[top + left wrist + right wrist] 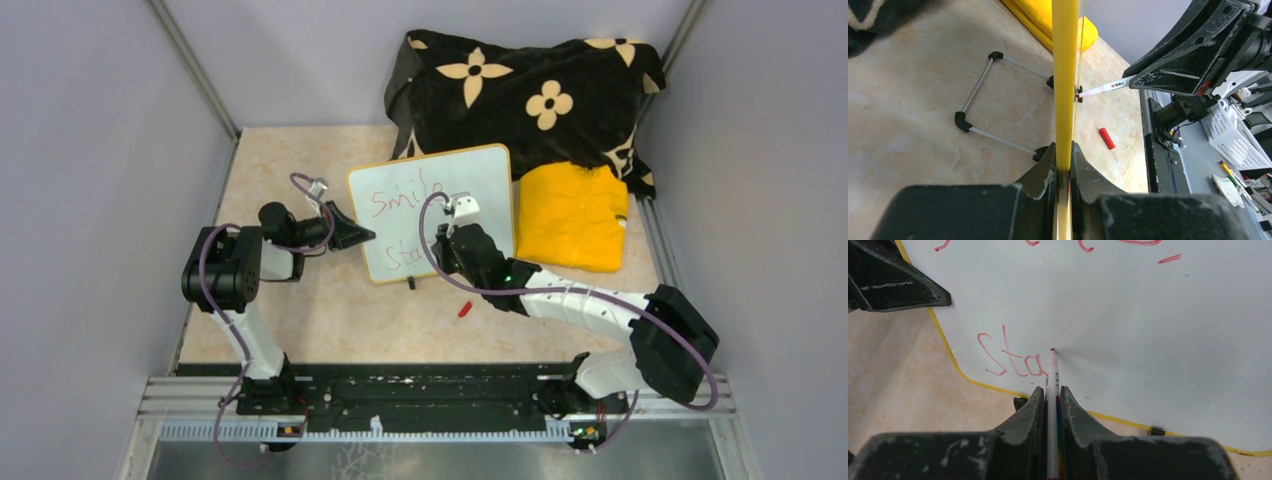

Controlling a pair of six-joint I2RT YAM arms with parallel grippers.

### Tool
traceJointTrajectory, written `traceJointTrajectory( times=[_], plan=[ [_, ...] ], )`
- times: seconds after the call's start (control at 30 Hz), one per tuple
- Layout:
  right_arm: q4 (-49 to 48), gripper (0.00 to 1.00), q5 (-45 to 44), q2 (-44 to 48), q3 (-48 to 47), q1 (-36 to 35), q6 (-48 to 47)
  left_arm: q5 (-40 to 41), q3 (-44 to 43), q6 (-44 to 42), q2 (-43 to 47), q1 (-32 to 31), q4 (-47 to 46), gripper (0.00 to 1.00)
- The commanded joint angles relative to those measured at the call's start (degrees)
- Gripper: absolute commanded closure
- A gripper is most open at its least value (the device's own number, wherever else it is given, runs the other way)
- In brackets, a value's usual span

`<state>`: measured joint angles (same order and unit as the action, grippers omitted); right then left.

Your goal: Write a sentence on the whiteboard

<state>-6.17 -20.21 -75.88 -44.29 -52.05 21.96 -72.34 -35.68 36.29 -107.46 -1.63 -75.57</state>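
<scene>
Gripping the marker (1052, 372) in the right jaws, tip on the whiteboard (1148, 340) just right of "Sta" (1008, 357); pinching its left edge in the left jaws.

The whiteboard (488, 176) carries red handwriting (406, 192): "Smile" near its top, "Sta" at its lower left. The marker (1105, 88) barrel shows a red "M"; its smaller print is unreadable.
</scene>
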Motion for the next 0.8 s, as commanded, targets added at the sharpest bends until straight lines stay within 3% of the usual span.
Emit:
traceJointTrajectory(
  times=[0.0,0.4,0.77],
  plan=[
    [-2.1,1.00,0.0,0.0,0.7,0.5,1.2,1.7,0.0,-3.4,-0.9,-0.8,4.0,1.00],
    [-1.5,1.00,-0.3,3.8,4.1,0.5,2.2,1.8,0.1,-3.3,-1.0,-0.7,4.0,1.00],
    [-2.1,1.00,-1.7,8.4,1.1,0.5,0.4,1.8,0.0,-3.5,-0.9,-0.7,4.2,1.00]
  ],
)
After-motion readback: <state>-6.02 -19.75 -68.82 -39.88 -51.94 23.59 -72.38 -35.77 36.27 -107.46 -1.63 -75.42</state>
